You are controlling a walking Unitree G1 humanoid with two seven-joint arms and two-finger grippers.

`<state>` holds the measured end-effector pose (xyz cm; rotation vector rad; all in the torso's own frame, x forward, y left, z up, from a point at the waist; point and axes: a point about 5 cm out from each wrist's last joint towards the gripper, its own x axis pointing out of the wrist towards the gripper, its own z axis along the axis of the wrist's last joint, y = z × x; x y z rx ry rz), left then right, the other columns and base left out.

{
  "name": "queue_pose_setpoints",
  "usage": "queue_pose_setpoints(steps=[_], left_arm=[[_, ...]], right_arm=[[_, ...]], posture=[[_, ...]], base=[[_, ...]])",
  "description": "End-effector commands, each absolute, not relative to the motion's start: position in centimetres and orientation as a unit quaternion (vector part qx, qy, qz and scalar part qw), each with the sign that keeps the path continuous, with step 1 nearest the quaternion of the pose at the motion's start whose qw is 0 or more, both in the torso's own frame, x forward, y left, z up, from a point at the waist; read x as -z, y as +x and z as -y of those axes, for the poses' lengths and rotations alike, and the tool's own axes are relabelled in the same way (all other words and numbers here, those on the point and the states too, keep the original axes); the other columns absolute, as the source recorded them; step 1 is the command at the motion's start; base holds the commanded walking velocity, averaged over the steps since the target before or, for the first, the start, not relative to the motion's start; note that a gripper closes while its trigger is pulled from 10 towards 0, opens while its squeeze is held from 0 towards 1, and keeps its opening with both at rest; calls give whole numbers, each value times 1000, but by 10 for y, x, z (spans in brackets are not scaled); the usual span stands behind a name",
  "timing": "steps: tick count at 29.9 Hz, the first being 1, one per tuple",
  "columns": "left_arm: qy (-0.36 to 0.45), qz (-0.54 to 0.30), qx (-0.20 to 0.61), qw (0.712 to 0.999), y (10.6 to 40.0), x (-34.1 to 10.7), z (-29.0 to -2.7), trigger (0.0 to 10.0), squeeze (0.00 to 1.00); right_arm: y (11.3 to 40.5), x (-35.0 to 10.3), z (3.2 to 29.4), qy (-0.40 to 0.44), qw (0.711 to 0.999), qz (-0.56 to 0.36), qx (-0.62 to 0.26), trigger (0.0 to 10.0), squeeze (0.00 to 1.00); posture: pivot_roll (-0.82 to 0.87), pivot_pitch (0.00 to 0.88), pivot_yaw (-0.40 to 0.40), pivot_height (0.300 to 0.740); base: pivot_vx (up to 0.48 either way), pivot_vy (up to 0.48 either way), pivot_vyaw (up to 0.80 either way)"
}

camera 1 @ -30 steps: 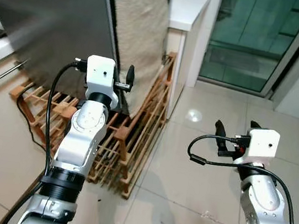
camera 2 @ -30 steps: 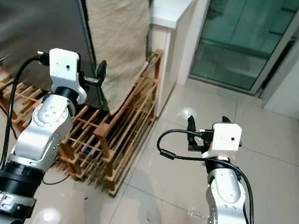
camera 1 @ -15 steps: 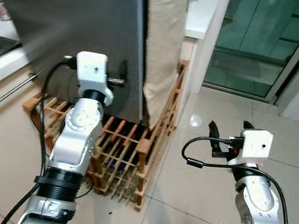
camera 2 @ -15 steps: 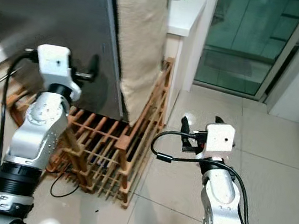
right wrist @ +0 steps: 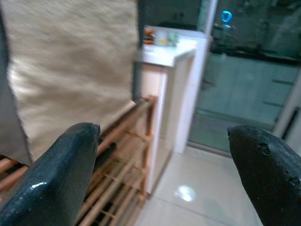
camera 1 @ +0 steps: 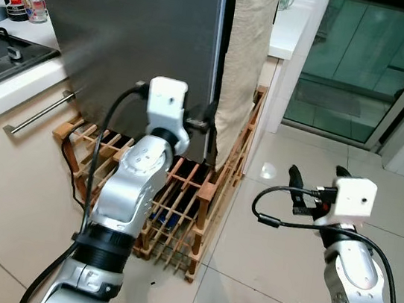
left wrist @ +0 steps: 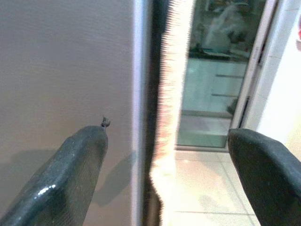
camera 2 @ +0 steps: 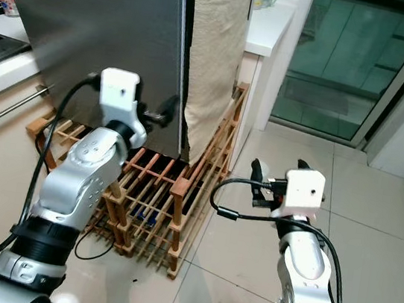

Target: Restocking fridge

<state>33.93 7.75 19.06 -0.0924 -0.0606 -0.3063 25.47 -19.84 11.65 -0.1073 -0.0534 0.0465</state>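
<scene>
Fridge door, grey, upper left; left gripper spread wide at its edge; right gripper wide above tiled floor.

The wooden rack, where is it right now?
The wooden rack sits on the tiled floor on the robot's left, under the grey fridge and the beige cloth, below the left gripper.

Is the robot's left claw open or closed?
Open. In the left wrist view its two black fingers stand wide apart, straddling the edge of the grey fridge. The left gripper holds nothing.
</scene>
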Motion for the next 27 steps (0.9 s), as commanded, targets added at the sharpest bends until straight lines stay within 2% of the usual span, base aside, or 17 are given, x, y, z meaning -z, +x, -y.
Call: queue_pose_setpoints(steps=[1,5,6,9,27], left_arm=[[-48,22,158,986,344,-190,-73,10000,0],[-53,21,121,991,355,-192,-77,10000,0],[-54,16,74,996,361,-193,-85,10000,0],[-58,27,41,997,365,-199,-92,10000,0],[-85,35,20,996,379,-208,-86,10000,0]], right_arm=[[253,-120,205,-58,998,29,-9,10000,129],[252,-120,206,-58,998,30,1,10000,137],[253,-121,204,-57,998,34,-2,10000,141],[252,-121,202,-56,998,35,-3,10000,133],[249,-118,203,-60,998,28,-3,10000,129]], posture=[[-150,0,66,740],[-164,2,75,740],[-174,3,82,740],[-177,4,83,740],[-188,17,84,740]], base=[[0,0,0],[0,0,-800],[0,0,0],[0,0,0],[0,0,0]])
